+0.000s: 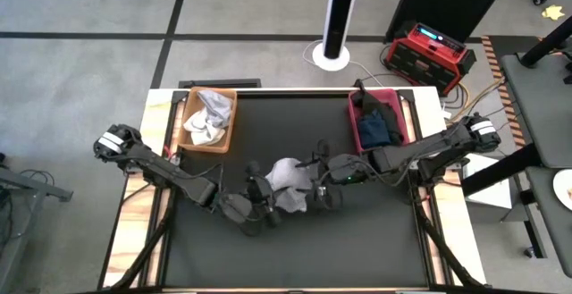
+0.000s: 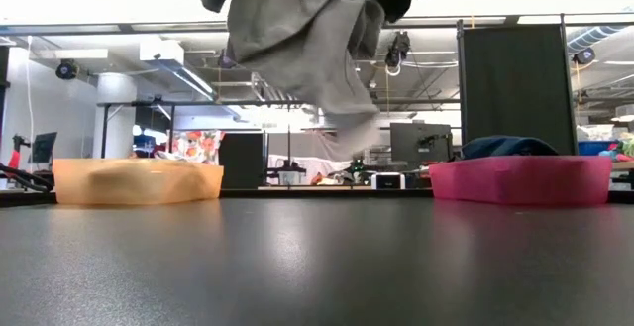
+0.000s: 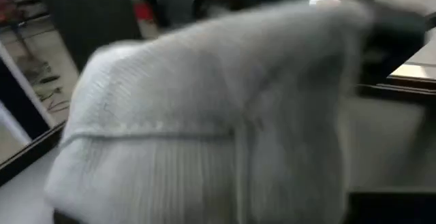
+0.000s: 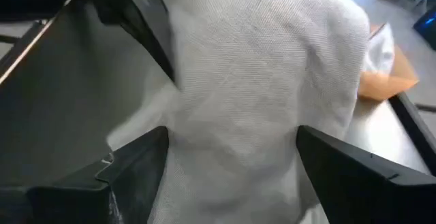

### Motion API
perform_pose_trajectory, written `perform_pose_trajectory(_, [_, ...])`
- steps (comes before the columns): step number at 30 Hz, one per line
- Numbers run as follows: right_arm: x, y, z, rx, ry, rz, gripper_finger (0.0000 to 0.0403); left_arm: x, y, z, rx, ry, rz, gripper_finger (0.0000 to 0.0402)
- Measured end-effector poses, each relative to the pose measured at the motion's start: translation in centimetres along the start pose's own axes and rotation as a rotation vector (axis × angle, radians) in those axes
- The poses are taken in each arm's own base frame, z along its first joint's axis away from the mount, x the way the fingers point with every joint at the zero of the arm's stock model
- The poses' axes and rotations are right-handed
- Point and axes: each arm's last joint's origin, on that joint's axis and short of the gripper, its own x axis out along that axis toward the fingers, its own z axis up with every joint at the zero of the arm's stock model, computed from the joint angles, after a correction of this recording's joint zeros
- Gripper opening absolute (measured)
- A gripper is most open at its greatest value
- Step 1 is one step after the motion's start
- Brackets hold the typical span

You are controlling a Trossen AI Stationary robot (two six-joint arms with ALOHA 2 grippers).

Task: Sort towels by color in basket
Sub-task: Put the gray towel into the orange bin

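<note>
The left gripper (image 1: 261, 189) is pinching a light grey towel (image 1: 288, 183) above mid-table; the right gripper (image 1: 315, 180), fingers spread, is flanking it. An orange basket (image 1: 229, 98) is sitting far left, a pink basket (image 1: 354, 126) far right.

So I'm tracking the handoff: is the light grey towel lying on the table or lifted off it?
Lifted. The low view shows the light grey towel hanging clear above the table, between the left gripper and right gripper.

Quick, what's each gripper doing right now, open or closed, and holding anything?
Left gripper: shut on the light grey towel, held above the table.
Right gripper: open, fingers either side of the same towel.
</note>
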Motion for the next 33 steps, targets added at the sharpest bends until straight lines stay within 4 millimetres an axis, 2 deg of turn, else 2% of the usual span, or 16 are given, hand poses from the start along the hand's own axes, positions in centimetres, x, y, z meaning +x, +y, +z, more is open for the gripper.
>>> perform_pose_trajectory(4, [0.8, 0.0, -0.2, 0.004, -0.002, 0.001, 0.032, 0.0, -0.3, 0.7, 0.008, -0.047, -0.054, 0.0])
perform_pose_trajectory(8, [1.0, 0.2, 0.2, 0.003, -0.053, 0.069, 0.028, 0.0, -0.3, 0.9, 0.012, -0.058, -0.067, 0.0])
perform_pose_trajectory(11, [1.0, 0.3, 0.3, 0.005, -0.065, 0.076, 0.0215, 0.0, -0.3, 0.9, 0.01, -0.06, -0.068, 0.0003])
perform_pose_trajectory(17, [1.0, 0.3, 0.4, -0.029, -0.072, 0.078, 0.0034, 0.0, -0.4, 1.1, 0.018, -0.08, -0.069, 0.0046])
perform_pose_trajectory(21, [0.9, 0.3, 0.3, -0.028, -0.06, 0.079, 0.0022, -0.1, -0.4, 1.0, 0.051, -0.072, -0.07, 0.0109])
perform_pose_trajectory(28, [0.4, 0.1, -0.3, -0.005, 0.054, 0.082, 0.0019, -0.4, 0.1, -0.2, 0.179, 0.037, -0.022, 0.0247])
perform_pose_trajectory(33, [-0.2, 0.0, -0.4, -0.016, 0.178, 0.08, 0.0018, -0.5, 0.4, -1.1, 0.267, 0.109, 0.004, 0.0306])
